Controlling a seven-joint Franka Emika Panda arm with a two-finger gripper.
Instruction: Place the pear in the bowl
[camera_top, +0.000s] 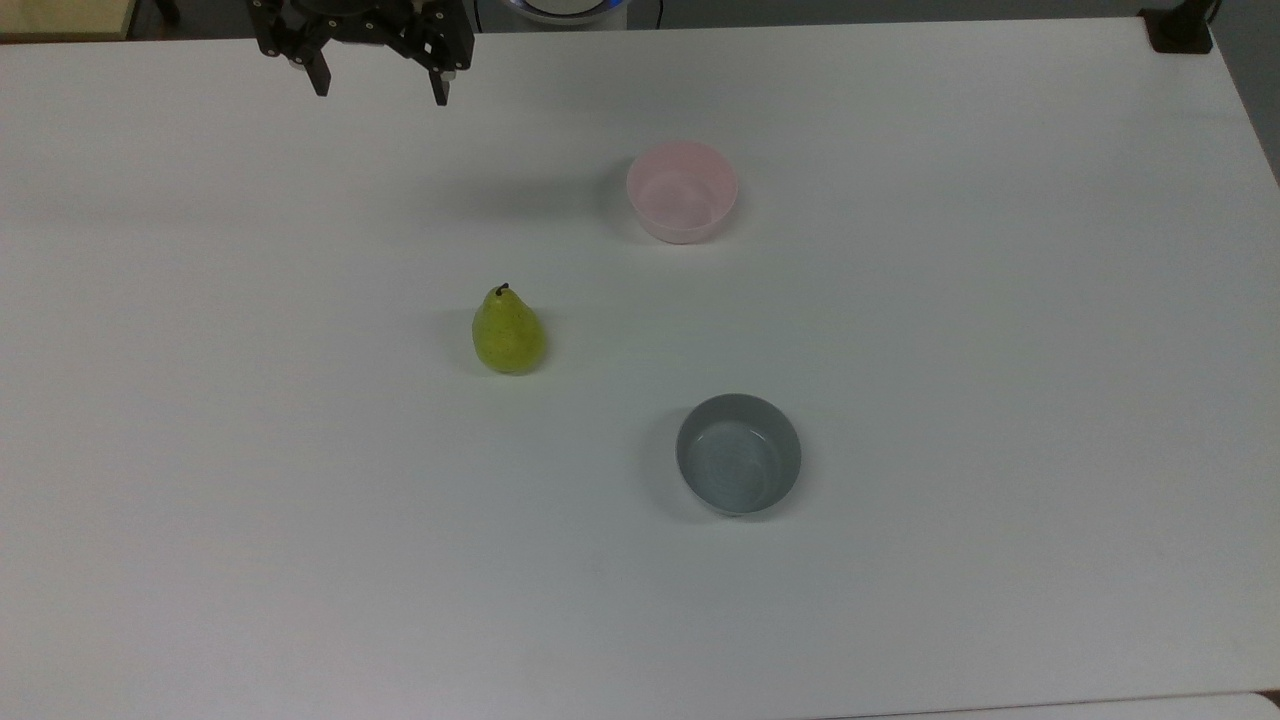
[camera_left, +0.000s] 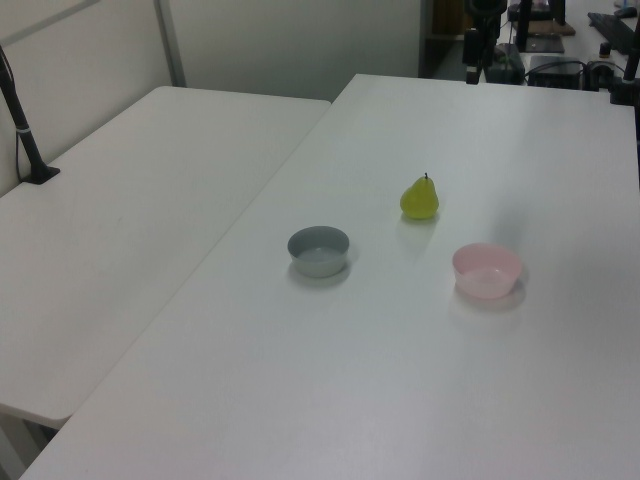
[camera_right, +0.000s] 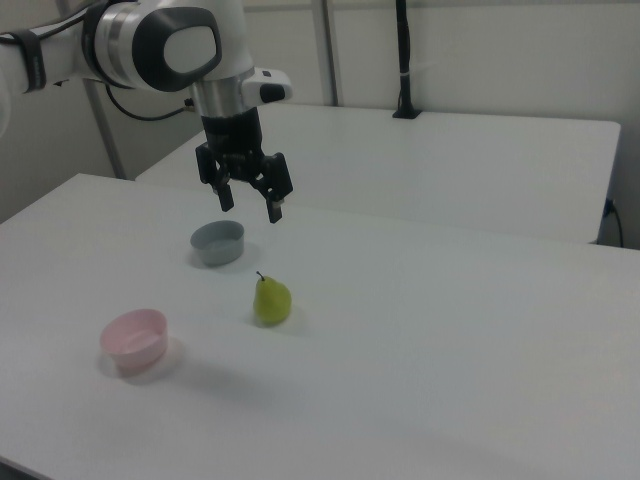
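The pear (camera_top: 509, 334) stands upright on the white tabletop (camera_top: 1000, 350), its dark stem pointing up, and nothing touches it. In the right view the pear (camera_right: 271, 299) is below the fingers (camera_right: 274, 207) and a little toward the right view's right, with open air between them. In the top view it lies well below the fingers (camera_top: 440, 88), toward the top view's right. In the left view the pear (camera_left: 419, 197) sits near the middle of the tabletop (camera_left: 330, 400).

The bowl (camera_top: 682, 191), pale pink with a smooth inside, is on the tabletop apart from the pear; in the top view it is to the right of the fingers and lower. In the right view the bowl (camera_right: 133, 338) is down and to the left of the fingers, near the right view's left edge. In the left view the bowl (camera_left: 487, 270) is right of the pear and closer to the camera.

A grey bowl (camera_top: 738, 453) stands farther away; in the right view the grey bowl (camera_right: 218, 242) is just under the fingers, behind the pear. In the left view the grey bowl (camera_left: 319, 250) is left of the pink one.

The gripper (camera_right: 250, 202) hangs above the tabletop with its two black fingers spread apart and nothing between them. In the top view the gripper (camera_top: 380, 88) is at the upper left edge.
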